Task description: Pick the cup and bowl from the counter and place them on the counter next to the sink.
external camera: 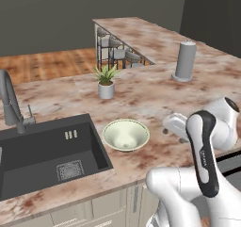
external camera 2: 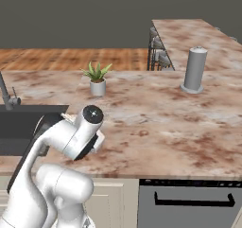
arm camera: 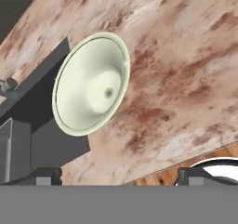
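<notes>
- Beside the sink (external camera: pixel 42 155), the bowl (external camera: pixel 125 134) sits upright on the counter (external camera: pixel 155 94), just off the basin's right edge, which looks like its intended spot
- My gripper (arm camera: pixel 118 174) hangs to the right of it with jaws spread wide, holding nothing
- With the bowl free of my fingers (arm camera: pixel 46 175), I judge its half of the job done
- Farther back stand a plant pot (external camera: pixel 106 89) and a grey cylinder (external camera: pixel 185 61), neither mine to move

Sink (external camera: pixel 42 155) cut by left edge
</notes>
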Motion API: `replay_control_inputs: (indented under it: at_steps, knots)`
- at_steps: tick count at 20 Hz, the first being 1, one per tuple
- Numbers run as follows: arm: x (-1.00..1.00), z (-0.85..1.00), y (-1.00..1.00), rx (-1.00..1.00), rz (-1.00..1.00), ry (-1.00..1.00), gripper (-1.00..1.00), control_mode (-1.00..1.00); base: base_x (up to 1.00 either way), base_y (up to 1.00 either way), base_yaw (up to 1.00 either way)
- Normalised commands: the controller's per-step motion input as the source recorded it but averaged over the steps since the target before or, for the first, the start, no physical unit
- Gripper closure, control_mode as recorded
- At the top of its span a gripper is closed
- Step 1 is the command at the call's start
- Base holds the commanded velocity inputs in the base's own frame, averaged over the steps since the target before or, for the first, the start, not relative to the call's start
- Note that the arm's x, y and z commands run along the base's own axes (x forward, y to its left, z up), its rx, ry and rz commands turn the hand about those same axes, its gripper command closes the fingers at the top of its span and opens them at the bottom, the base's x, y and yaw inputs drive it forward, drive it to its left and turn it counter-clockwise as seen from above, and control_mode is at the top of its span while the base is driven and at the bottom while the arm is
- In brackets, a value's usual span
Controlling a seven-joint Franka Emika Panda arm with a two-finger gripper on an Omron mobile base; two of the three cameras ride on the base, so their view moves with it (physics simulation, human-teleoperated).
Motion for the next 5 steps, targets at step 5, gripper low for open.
replay_control_inputs:
  at_steps: [5]
  knots:
    - [-0.37,0.46,0.0,-0.1,0.08,-0.17,-1.0,-1.0,0.0,0.0,0.0]
